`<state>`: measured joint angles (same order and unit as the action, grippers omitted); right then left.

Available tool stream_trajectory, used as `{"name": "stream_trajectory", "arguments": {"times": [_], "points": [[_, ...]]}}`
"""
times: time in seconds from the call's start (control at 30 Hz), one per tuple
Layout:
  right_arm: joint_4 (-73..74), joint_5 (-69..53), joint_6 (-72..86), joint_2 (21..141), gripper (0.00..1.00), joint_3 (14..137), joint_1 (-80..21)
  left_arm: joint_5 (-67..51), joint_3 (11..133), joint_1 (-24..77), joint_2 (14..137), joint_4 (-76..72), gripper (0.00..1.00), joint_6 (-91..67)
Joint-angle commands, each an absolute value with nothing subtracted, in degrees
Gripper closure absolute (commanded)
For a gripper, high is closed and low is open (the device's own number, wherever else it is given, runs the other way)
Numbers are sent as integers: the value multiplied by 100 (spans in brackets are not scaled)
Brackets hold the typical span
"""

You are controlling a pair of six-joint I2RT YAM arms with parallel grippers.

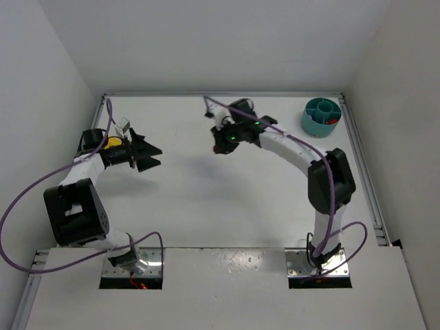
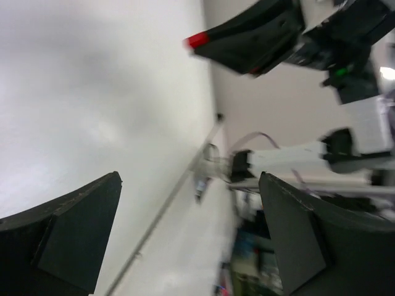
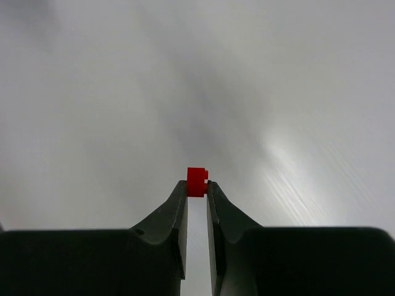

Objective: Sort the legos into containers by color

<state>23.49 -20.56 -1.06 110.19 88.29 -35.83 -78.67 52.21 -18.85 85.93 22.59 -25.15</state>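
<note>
My right gripper (image 3: 197,185) is shut on a tiny red lego (image 3: 197,181), pinched at the very fingertips above the bare white table. In the top view this gripper (image 1: 218,146) hangs over the middle of the table at the back. The round teal tub (image 1: 311,122) with inner dividers stands at the far right corner, well to the right of that gripper, with something red (image 1: 332,122) in one compartment. My left gripper (image 1: 152,155) is open and empty, at the left, pointing toward the right gripper. The left wrist view shows the red lego (image 2: 196,41) at the right gripper's tip. No other legos show loose on the table.
White walls close the table at the back and on both sides, with a metal rail (image 1: 363,172) along the right edge. A yellow patch (image 1: 112,142) sits by the left wrist; I cannot tell what it is. Purple cables (image 1: 20,199) loop from both arms.
</note>
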Motion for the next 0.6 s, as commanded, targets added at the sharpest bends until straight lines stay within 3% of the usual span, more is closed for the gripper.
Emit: {"name": "stream_trajectory", "arguments": {"times": [0.0,0.3,0.47,0.57], "points": [[3005,-1654,-482,10056,98,8317,-2446,-6773,5221,-1847,7929,2197,0,-2075],[3735,-1082,-1388,9281,98,7892,472,-4150,6309,-1117,7277,2303,0,-1046],[4183,-1538,-1143,10516,98,9207,1764,-3745,6372,-1055,7392,2355,0,-993],[4306,-1678,-844,11029,99,9904,1925,-3525,6311,-993,7392,2355,0,-1063]]}}
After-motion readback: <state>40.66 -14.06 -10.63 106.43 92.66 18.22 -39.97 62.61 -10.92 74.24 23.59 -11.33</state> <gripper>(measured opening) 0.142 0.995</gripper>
